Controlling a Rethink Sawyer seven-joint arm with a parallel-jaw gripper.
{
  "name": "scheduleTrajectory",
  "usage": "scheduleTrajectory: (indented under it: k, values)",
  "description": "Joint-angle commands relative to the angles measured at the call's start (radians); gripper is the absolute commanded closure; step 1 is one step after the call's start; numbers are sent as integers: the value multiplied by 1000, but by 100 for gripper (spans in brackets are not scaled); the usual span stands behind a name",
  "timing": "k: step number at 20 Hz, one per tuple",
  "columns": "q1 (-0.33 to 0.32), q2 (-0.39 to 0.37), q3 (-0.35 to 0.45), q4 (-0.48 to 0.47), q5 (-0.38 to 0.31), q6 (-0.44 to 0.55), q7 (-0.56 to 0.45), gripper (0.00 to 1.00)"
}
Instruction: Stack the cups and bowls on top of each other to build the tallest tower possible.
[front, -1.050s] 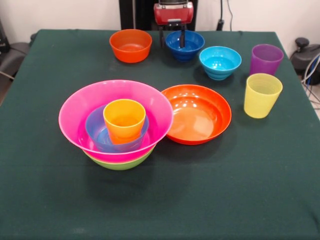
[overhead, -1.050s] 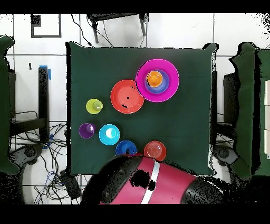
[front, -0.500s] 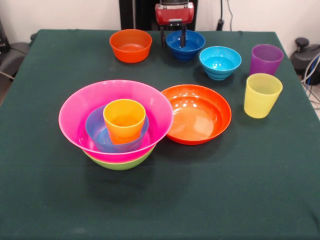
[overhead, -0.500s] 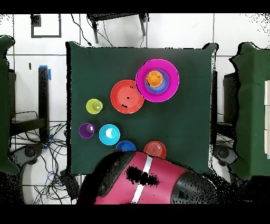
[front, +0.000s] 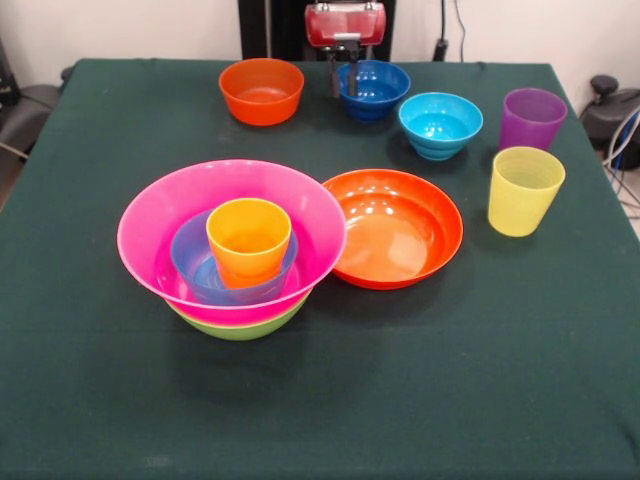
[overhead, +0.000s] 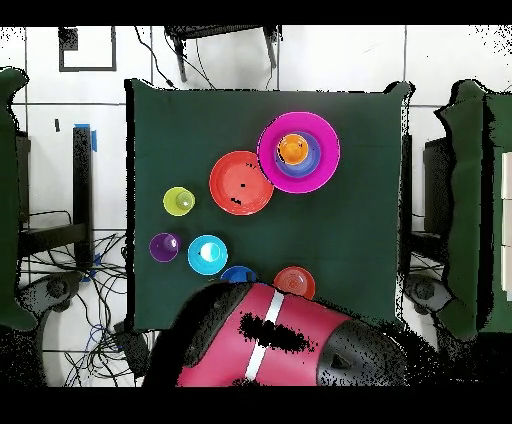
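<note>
My gripper (front: 344, 82) hangs at the table's far edge, its two fingers closed in on the left rim of the dark blue bowl (front: 378, 88), one inside and one outside. The tower stands front left: a lime green bowl (front: 240, 328) under the big pink bowl (front: 160, 225), which holds a small blue bowl (front: 190, 262) with the orange cup (front: 248, 240) upright in it. Beside it lies the shallow orange bowl (front: 395, 228). In the overhead view my arm (overhead: 270, 350) hides the gripper and most of the dark blue bowl (overhead: 238, 273).
A small orange bowl (front: 262, 90) sits left of the gripper and a cyan bowl (front: 440, 124) to its right. The purple cup (front: 532, 118) and yellow cup (front: 525, 190) stand upright near the right edge.
The fingers, wide apart across the dark blue bowl a second ago, have closed on its left rim. The arm has shifted slightly. Everything else is unmoved.
</note>
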Motion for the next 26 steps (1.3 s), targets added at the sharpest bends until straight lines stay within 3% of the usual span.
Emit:
scheduleTrajectory:
  k: [1,8,10,17,21,26]
  values:
    - [12,9,60,-69,57,27,180,100]
    - [19,-10,57,-72,49,77,162,100]
    - [20,4,53,-61,69,22,177,100]
    - [10,8,61,-71,60,27,183,100]
    - [5,25,59,-72,57,-45,190,100]
    - [0,22,63,-76,45,-39,189,100]
